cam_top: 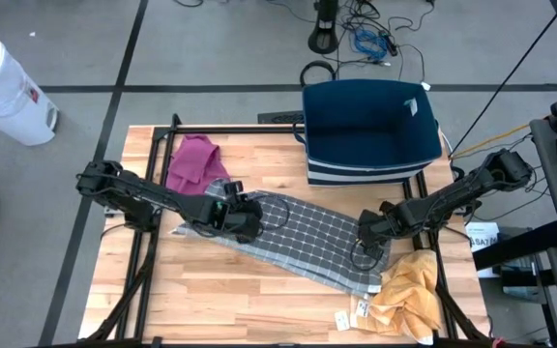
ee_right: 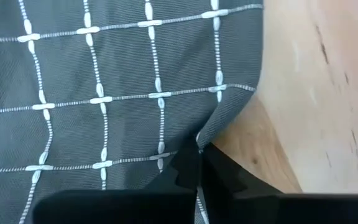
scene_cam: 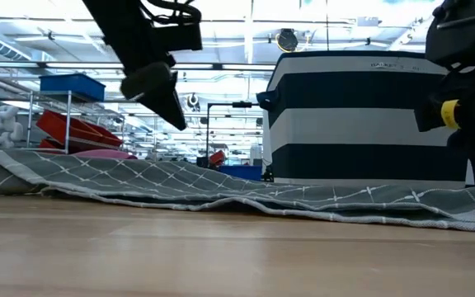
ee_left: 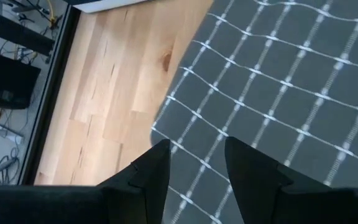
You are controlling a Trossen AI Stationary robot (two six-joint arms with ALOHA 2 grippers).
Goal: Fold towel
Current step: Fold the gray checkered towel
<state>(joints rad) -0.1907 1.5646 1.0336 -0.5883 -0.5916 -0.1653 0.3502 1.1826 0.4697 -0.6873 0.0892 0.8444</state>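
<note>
A grey towel with a white grid point(cam_top: 298, 237) lies spread slantwise across the wooden table, from middle left to near right. My left gripper point(ee_left: 194, 168) is open and hangs a little above the towel's left part point(ee_left: 278, 81), beside its edge; the low view shows the left gripper point(scene_cam: 162, 92) clear of the cloth. My right gripper point(ee_right: 197, 167) is shut on the towel's right-hand edge, where the high view shows the right gripper point(cam_top: 368, 232). My right gripper pinches the towel's edge point(ee_right: 211, 134) between its two shut fingers, coming steeply from above. The cloth puckers into a small fold where the fingers meet it. The rest of the towel point(ee_right: 104, 93) lies flat on the table.
A navy basket with white stripes point(cam_top: 370, 130) stands at the far edge behind the towel. A pink cloth point(cam_top: 193, 162) lies far left and a yellow cloth point(cam_top: 409, 295) near right. Black frame rails point(cam_top: 148, 242) run along the table's sides.
</note>
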